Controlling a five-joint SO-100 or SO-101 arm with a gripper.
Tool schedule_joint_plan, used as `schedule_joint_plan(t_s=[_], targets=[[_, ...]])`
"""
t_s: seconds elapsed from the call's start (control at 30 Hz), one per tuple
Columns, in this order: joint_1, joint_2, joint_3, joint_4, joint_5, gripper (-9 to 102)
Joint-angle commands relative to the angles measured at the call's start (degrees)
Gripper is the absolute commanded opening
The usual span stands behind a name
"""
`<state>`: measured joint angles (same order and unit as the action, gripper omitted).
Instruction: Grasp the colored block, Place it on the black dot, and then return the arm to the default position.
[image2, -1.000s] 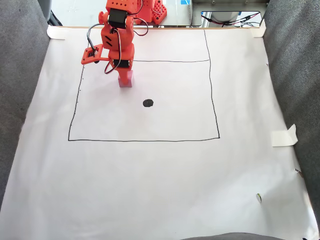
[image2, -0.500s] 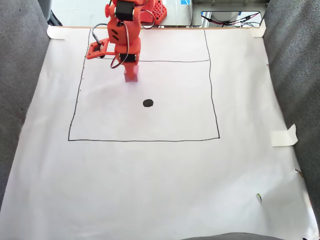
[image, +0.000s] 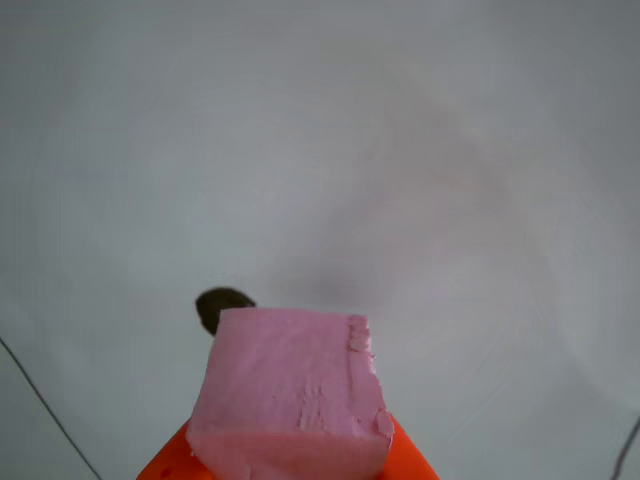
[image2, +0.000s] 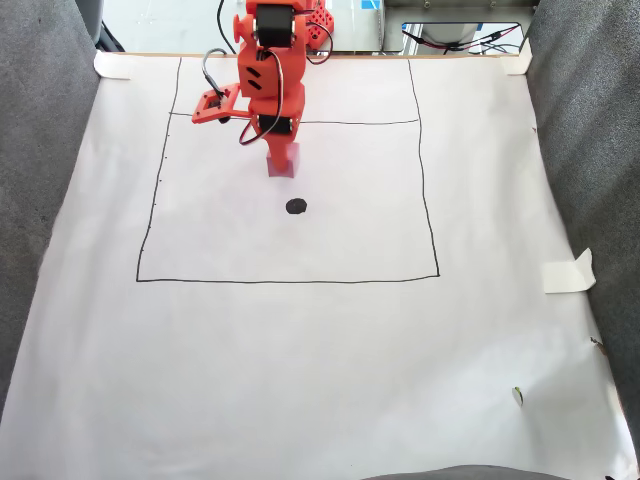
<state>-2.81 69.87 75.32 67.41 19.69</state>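
The pink foam colored block (image: 290, 385) is held between my orange fingers (image: 405, 462) at the bottom of the other view, and its chipped top face looks toward the camera. The black dot (image: 218, 305) peeks out just behind the block's upper left corner there. In the fixed view my gripper (image2: 281, 160) is shut on the block (image2: 282, 163) and hangs above the paper, a short way behind and left of the black dot (image2: 296, 206). The orange arm (image2: 268, 70) reaches in from the top edge.
White paper (image2: 320, 350) covers the table, with a thin black drawn rectangle (image2: 290, 281) around the dot. Grey upholstery (image2: 40, 150) flanks both sides. A folded tape piece (image2: 568, 272) lies at the paper's right edge. Cables and gear (image2: 460, 38) sit behind the paper.
The arm has carried the pink block to the right and slightly nearer the black dot; the block stays in the gripper throughout.
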Motion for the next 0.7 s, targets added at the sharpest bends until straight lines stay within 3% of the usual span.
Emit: schedule_joint_plan(t_s=[0.0, 0.53, 0.67], targets=[[-2.1, -1.0, -5.4, -0.9, 1.5, 0], [-2.7, -6.3, -14.9, -2.5, 7.1, 0], [-1.8, -9.6, -19.5, 0.2, 8.3, 0]])
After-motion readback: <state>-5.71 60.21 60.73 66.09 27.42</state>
